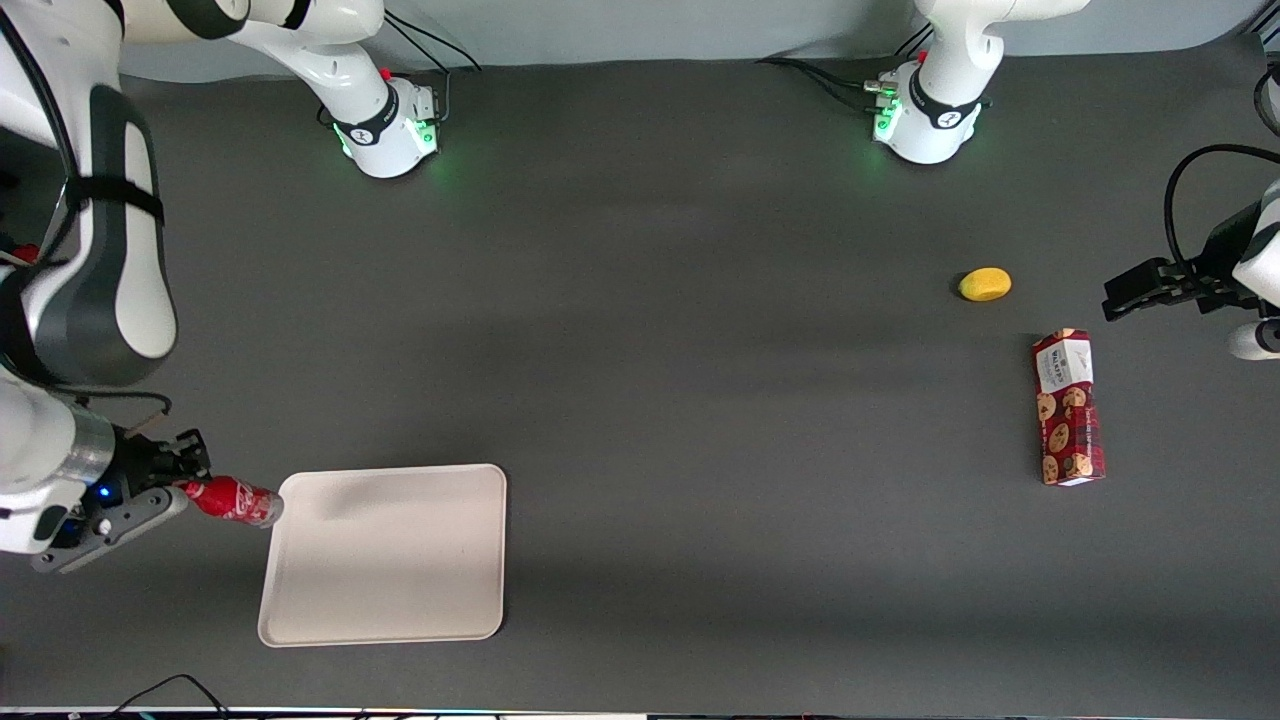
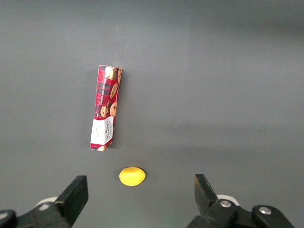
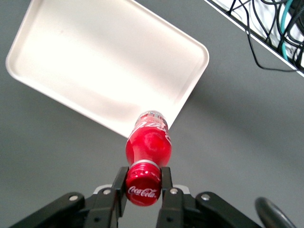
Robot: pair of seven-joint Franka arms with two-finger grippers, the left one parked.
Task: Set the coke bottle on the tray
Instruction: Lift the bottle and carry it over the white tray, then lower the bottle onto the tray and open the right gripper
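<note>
Gripper (image 1: 186, 478) at the working arm's end of the table in the front view, clenched on the cap end of the coke bottle (image 1: 234, 500). Bottle held nearly upright, with its clear base at the edge of the tray (image 1: 390, 555), about at the corner of the rim; cannot tell from this view if base and rim touch. Tray flat on the dark table (image 1: 700, 350), with nothing on it. Toward the parked arm's end, well apart from the tray: long red cookie box (image 1: 1068, 407) lying flat, and yellow lemon (image 1: 985, 284) near it, farther from the front camera than the box.

From the left wrist view: cookie box (image 2: 106, 107) and lemon (image 2: 132, 176) on the table, near each other but not touching.

From the right wrist view: gripper (image 3: 143, 185) with both fingers (image 3: 166, 183) pressed on the red cap, one at each side. Coke bottle (image 3: 148, 142) pointing away from the fingers, its base over the rim at the edge of the tray (image 3: 85, 61). White lettering visible on cap and body. Cables (image 3: 266, 28) past the table edge.
</note>
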